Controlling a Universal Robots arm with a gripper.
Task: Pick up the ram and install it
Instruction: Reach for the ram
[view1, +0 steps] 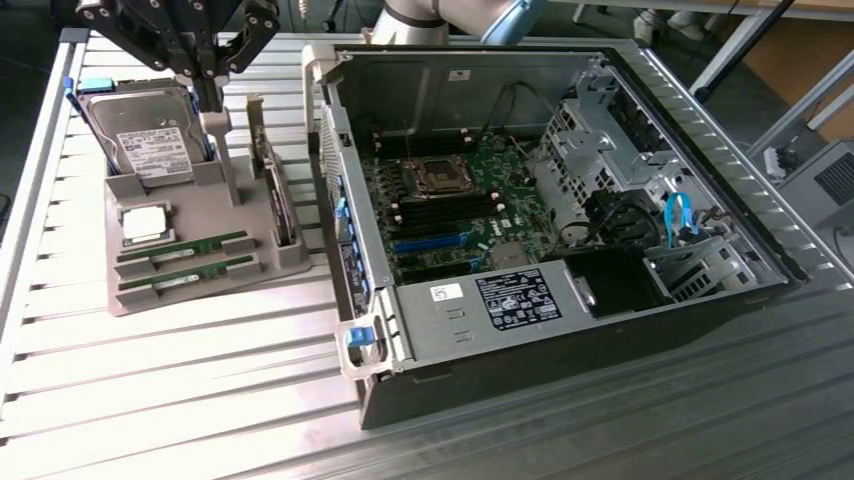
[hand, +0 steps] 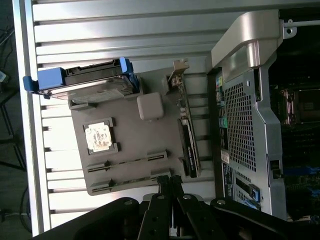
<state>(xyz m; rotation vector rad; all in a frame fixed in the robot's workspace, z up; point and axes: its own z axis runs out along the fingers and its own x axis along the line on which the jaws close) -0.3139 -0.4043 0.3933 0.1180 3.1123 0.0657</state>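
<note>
Your gripper (hand: 170, 182) is hovering over the tray's (view1: 214, 215) 12 o'clock end in the exterior view, its fingers (hand: 161, 195) pinched nearly together on nothing, while both ram sticks (view1: 182, 249) are lying in their slots at the tray's 6 o'clock. You are risking a descent with fingers too narrow to straddle a stick, jabbing its edge, or clipping the hard drive (view1: 150, 135) and card (view1: 274, 185) standing close by.
</note>
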